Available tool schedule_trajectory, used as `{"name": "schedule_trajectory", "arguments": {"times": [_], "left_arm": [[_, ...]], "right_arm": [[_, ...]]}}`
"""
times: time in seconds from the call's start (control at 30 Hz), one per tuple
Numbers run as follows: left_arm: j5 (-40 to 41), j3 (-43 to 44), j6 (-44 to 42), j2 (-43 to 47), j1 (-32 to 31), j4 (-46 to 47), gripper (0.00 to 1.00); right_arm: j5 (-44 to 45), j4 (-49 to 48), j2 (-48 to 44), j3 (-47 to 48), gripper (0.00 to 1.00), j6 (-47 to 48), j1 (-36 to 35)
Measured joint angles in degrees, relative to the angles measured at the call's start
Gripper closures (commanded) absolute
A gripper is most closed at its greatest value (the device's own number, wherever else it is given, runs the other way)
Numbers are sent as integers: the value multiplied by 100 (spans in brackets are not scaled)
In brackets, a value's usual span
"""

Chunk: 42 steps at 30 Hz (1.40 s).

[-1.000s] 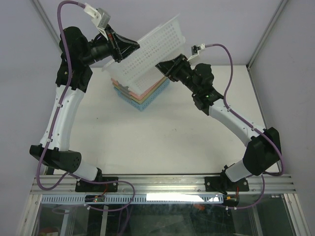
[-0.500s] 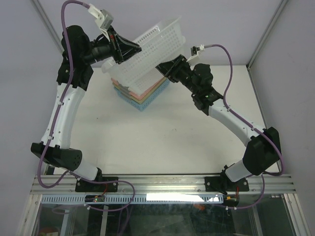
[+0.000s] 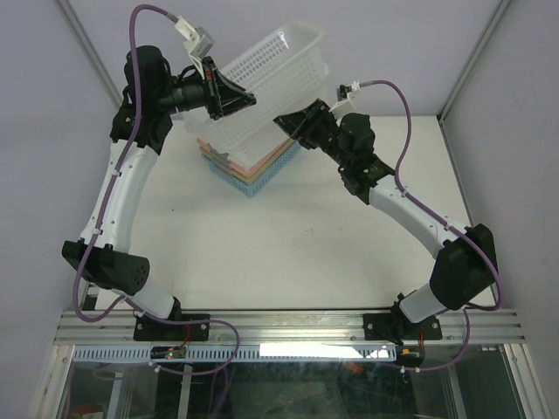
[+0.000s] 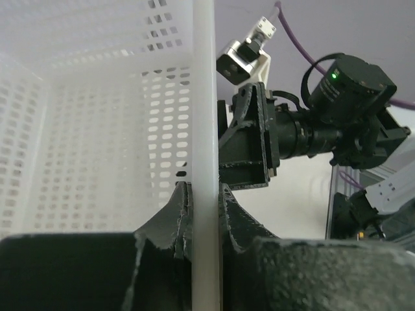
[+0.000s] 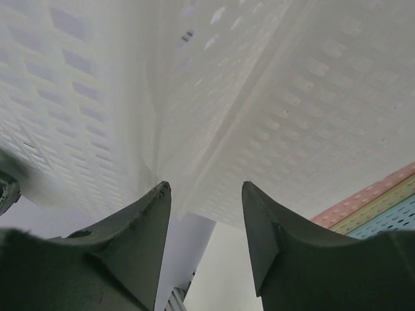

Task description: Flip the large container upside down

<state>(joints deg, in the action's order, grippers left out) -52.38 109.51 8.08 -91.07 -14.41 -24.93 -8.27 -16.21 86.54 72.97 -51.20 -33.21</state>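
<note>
Large container: white, perforated; held off the table at the far side and steeply tilted, with the right end raised.
Below it: 1 stack of coloured baskets in pink, orange, green and blue. The container's low edge is seen just over the stack; whether they touch cannot be told.
Left gripper: clamped on the container's rim. In the left wrist view 1 finger is pressed to each face of the rim, with only a narrow gap filled by the plastic.
Right gripper: both fingers are spread, with nothing pinched between them. The container's outer wall and a corner are seen close ahead of the tips.
Right gripper contact: cannot be told from either view.
Arms: 2, both reached to the far side of the table, both grippers near the middle of the container.
</note>
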Motion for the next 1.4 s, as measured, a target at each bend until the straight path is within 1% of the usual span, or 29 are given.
{"name": "schedule_trajectory", "arguments": {"times": [0.07,0.23,0.37,0.4,0.47,0.57,0.73,0.87,0.97,1.03,1.1,1.2,1.27,1.4], "left_arm": [[-44,17,-111,-26,28,59,100],[157,177,-125,-48,22,-103,100],[463,719,-179,-149,15,-514,100],[590,955,-192,-195,13,-605,100],[785,1355,-236,-232,15,-702,100],[1023,1832,-219,-221,11,-675,100],[1244,2050,-17,-74,13,-240,100],[1202,2133,354,-13,11,-22,100],[984,2319,809,-13,11,164,100],[721,2343,1268,28,11,610,100],[466,2229,1790,103,-28,1244,100],[120,1794,2649,306,-179,2312,100],[-105,1652,3248,339,-339,2909,100],[-369,1589,4035,264,-745,3556,100]], "right_arm": [[-4,-7,4,0,48,9,0],[-9,-28,4,2,47,17,0],[-15,-55,-39,42,45,63,-11],[-11,7,-101,55,42,131,-15],[7,153,-286,57,38,243,-17],[162,422,-765,57,36,579,-22],[629,820,-1738,59,33,1154,-22],[1423,1547,-2498,61,27,1773,-22],[2214,2223,-3080,61,26,2275,-22],[2787,2691,-3534,66,26,2640,-22],[3320,3069,-3969,87,26,2946,-22],[4238,3554,-4605,188,26,3342,-22],[4800,3753,-5001,240,26,3526,-22],[5676,4170,-5427,485,27,3724,-20]]}}
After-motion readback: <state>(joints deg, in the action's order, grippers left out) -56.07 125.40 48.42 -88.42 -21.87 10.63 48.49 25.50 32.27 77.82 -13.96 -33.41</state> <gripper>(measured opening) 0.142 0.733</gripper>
